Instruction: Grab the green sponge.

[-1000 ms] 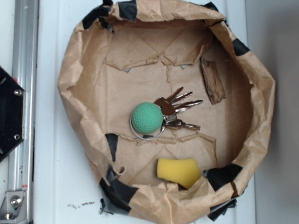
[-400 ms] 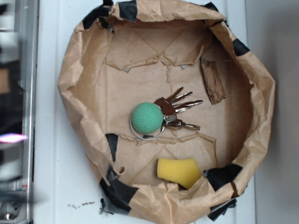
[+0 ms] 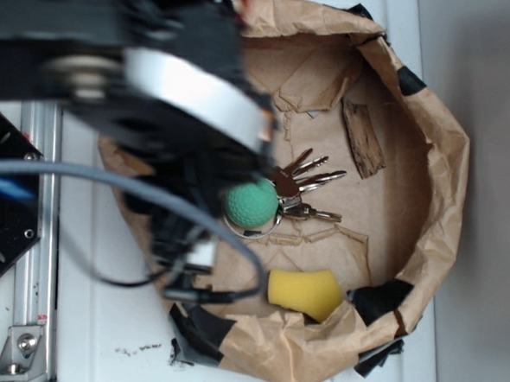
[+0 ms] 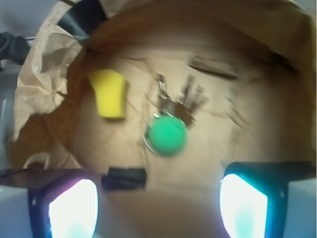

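The green sponge [image 3: 252, 204] is a round, dimpled ball lying mid-floor in the brown paper basin [image 3: 438, 168], against a key ring. In the wrist view the green sponge [image 4: 168, 135] lies ahead, slightly right of centre. My gripper [image 4: 158, 208] is open, its two bright fingertips [image 4: 72, 208] spread wide at the bottom corners with nothing between them, short of the sponge and above the basin's near floor. In the exterior view my blurred arm [image 3: 174, 91] covers the basin's left side, its dark lower part just left of the sponge.
A bunch of keys [image 3: 307, 190] touches the sponge's right side. A yellow foam block [image 3: 305, 291] lies near the basin's front wall, and a bark-like wood piece [image 3: 363, 139] at the right. Black tape [image 4: 124, 177] patches the paper. The basin's crumpled walls stand tall all round.
My arm has swept in from the left edge and now hangs over the basin's left half. The sponge, keys, yellow block and wood piece have not moved.
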### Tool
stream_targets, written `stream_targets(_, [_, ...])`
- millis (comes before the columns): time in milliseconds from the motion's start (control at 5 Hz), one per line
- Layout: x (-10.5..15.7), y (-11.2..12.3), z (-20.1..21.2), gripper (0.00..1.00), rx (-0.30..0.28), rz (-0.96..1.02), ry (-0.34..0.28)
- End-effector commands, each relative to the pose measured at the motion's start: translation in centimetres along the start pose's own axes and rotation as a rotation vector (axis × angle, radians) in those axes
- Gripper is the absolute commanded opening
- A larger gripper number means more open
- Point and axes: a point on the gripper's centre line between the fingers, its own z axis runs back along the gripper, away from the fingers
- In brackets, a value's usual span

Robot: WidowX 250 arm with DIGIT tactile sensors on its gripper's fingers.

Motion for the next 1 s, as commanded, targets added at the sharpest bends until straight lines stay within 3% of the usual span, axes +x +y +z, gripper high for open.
stream_targets(0, [3.7, -0.7, -2.9, 1.00, -0.048, -0.165, -0.051])
stream_targets(200, [4.2, -1.5, -5.3, 1.00, 0.019, -0.245, -0.049])
stream_targets(600, [3.6, -5.1, -6.5, 1.00, -0.007, -0.320, -0.061])
stream_targets(800, [3.4, -5.7, -7.4, 1.00, -0.015, -0.314, -0.051])
